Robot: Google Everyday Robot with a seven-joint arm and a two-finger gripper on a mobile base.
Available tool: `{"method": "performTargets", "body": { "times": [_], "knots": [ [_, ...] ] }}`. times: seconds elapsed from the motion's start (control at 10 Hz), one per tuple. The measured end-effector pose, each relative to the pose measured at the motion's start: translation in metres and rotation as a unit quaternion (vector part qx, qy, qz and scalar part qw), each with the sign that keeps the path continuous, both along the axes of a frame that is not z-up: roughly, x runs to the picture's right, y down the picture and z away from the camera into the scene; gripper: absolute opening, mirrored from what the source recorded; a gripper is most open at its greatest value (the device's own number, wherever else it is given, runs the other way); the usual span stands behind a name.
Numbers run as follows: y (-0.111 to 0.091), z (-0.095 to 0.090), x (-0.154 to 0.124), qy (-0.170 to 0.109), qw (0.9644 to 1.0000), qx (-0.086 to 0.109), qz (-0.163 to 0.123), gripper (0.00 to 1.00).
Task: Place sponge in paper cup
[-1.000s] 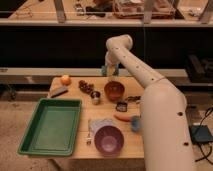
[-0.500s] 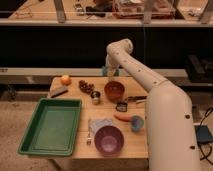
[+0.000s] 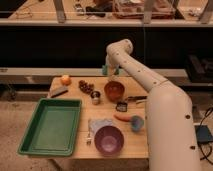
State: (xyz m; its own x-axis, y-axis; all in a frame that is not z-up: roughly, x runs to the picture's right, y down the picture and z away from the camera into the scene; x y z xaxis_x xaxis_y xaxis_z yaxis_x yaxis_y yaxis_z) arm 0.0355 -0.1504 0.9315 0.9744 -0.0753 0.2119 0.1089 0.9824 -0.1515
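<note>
My gripper hangs under the bent wrist at the table's far edge, just behind the orange bowl. It is shut on the sponge, and teal-green bits of the sponge show on both sides of the fingers. The paper cup is hidden or out of view; no cream-coloured cup shows on the table. My white arm sweeps from the lower right up over the table's right side and covers what lies there.
A green tray fills the left front. On the table are a purple bowl, pale cloth, carrot, light-blue cup, metal cup, an orange and a dark cluster. A dark shelf runs behind.
The arm's lower part has swung slightly to the right, uncovering the light-blue cup. The gripper has stayed at the far edge, still shut on the sponge.
</note>
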Motion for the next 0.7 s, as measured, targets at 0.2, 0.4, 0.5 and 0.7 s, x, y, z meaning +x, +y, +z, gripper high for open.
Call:
{"method": "performTargets", "body": {
  "times": [0.2,0.4,0.5,0.7],
  "knots": [
    [-0.0038,0.0017,0.0004,0.0,1.0,-0.004,-0.001,0.14],
    [-0.0071,0.0044,-0.0027,0.001,1.0,-0.008,-0.003,0.14],
    [-0.0089,0.0057,-0.003,0.002,1.0,-0.008,-0.001,0.14],
    [-0.0097,0.0074,-0.0001,0.006,1.0,-0.004,0.003,0.14]
  ]
}}
